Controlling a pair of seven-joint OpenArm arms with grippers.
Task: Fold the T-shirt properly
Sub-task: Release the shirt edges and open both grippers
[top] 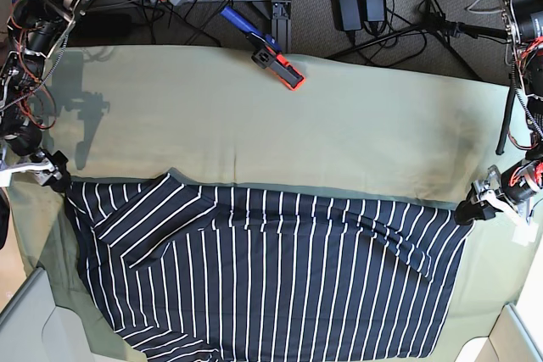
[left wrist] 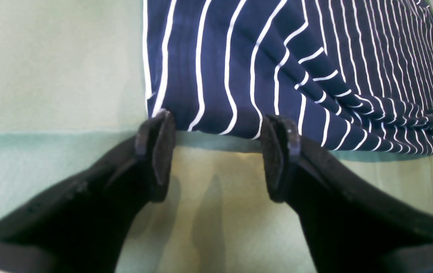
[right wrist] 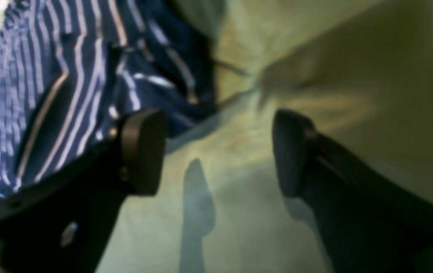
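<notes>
Soft knit T-shirt [top: 280, 277] on matt green cloth [top: 254, 125].

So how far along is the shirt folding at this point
Early. Done: the T-shirt lies spread across the green cloth, one sleeve turned in over its body. In hand: nothing; the left pincer and right pincer stand open and empty at the shirt's far corners. Left: both side folds and the final halving, since the body shows full width.
</notes>
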